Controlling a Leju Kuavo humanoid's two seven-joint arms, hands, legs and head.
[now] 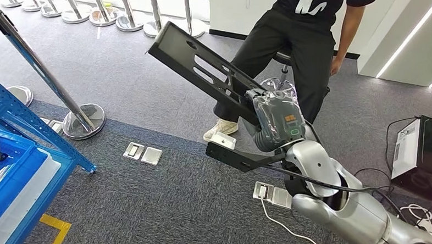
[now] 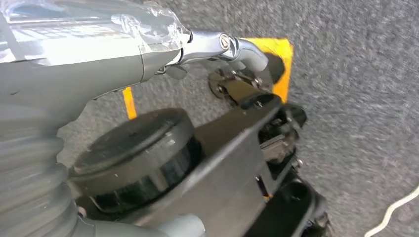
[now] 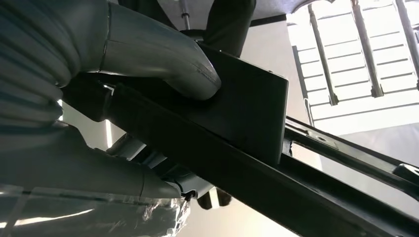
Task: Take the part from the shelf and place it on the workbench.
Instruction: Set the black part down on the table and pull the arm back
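From the head view, the right hand (image 1: 277, 122) gripped a long black part (image 1: 211, 72), raised over the carpet right of the blue shelf (image 1: 23, 163), before a seated person (image 1: 304, 46). At the right wrist, its thumb (image 3: 168, 64) pressed the part (image 3: 247, 128). At the left wrist, I could not tell how the left hand lay.

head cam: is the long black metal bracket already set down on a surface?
No. The right robot hand grips the long black metal bracket tilted in the air above the grey carpet.
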